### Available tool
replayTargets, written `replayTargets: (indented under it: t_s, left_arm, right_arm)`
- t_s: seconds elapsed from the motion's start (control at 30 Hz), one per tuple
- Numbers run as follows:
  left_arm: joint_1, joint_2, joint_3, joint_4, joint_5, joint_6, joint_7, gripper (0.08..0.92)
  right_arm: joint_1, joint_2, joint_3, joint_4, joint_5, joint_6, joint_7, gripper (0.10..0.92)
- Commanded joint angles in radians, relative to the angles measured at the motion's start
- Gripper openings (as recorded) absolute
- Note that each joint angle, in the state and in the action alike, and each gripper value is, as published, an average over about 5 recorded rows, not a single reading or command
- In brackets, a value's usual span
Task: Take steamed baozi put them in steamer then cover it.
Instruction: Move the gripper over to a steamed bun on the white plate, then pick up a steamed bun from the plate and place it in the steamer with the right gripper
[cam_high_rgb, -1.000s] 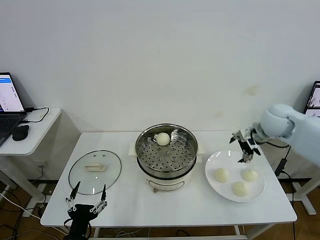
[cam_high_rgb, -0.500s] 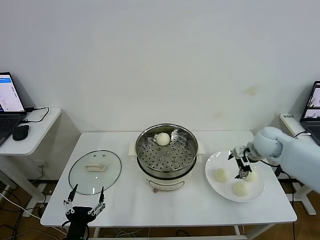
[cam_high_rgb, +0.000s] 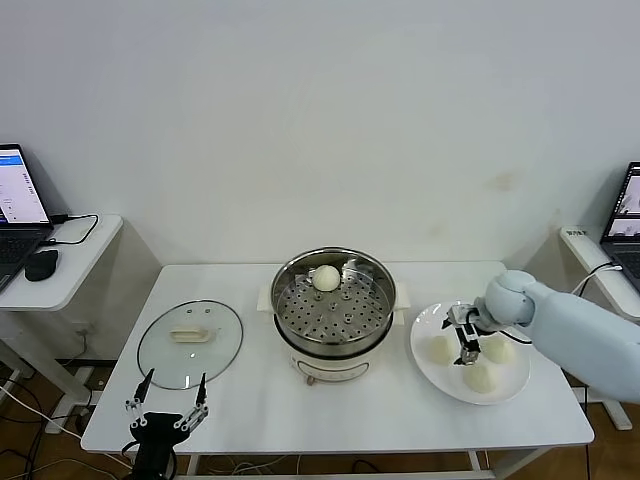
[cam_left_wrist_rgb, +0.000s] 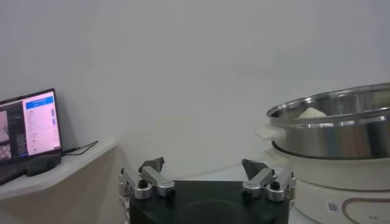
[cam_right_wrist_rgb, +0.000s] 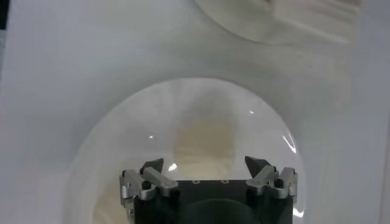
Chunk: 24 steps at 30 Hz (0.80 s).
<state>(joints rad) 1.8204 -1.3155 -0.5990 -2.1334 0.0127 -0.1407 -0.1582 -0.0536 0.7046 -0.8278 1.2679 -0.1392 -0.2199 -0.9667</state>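
Right gripper (cam_high_rgb: 467, 341) hangs low over the white plate (cam_high_rgb: 505, 385) at the right end of the table (cam_high_rgb: 400, 420), fingers spread apart and holding nothing. It sits between two of the three baozi on the plate: one just to its left (cam_high_rgb: 441, 349), one just to its right (cam_high_rgb: 499, 349), and a third (cam_high_rgb: 480, 376) nearer the table's front edge. From the right wrist camera, the two fingertips (cam_right_wrist_rgb: 152, 165) point down at a pale bun (cam_right_wrist_rgb: 204, 139) lying below and ahead of them, not yet between them.

A fourth baozi (cam_high_rgb: 326, 277) already rests on the perforated tray at the back of the steamer (cam_high_rgb: 335, 345), which stands open in the middle of the table. The glass cover (cam_high_rgb: 190, 343) lies flat on the table to the steamer's left. The left gripper (cam_high_rgb: 167, 405) waits near the table's front left corner, fingers also wide open and empty.

The step in hand looks like picking up a second bun. To do it well, the gripper should be centred on one bun so the fingers straddle its widest part, then lowered without pressing on the plate. The dough is probably soft, so the squeeze should be gentle, enough to lift without denting. Its neighbours lie close, so a finger could nudge one aside.
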Motion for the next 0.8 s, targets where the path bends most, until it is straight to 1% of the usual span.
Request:
replayTargets:
  t_s: [0.03,0.37,0.5,0.67,0.73,0.8]
  left_arm:
    - [-0.005,0.0,0.0,0.007,-0.001,0.001,0.002,0.823]
    - [-0.008,0.0,0.002,0.007,-0.002,0.001,0.003,0.823]
    - [-0.008,-0.001,0.002,0.007,-0.002,0.001,0.002,0.823]
    - [-0.007,-0.001,0.002,0.004,-0.002,0.001,0.002,0.823]
    - [-0.007,0.0,0.001,0.001,-0.002,0.002,0.002,0.823]
    - [-0.007,0.002,0.0,-0.001,-0.002,0.002,0.003,0.823]
  right_arm:
    - [-0.028,0.066,0.021,-0.076,-0.022,0.005,0.004,0.79]
    - [-0.029,0.069,0.012,-0.069,-0.026,-0.007,-0.015,0.702]
    - [-0.02,0.065,0.01,-0.065,-0.028,-0.007,-0.026,0.631]
    - [0.009,0.05,0.0,-0.051,-0.016,-0.004,-0.035,0.514]
    - [0.031,0.035,-0.009,-0.034,-0.002,-0.005,-0.042,0.488]
    - [0.065,0.011,-0.023,-0.01,0.021,-0.01,-0.05,0.483]
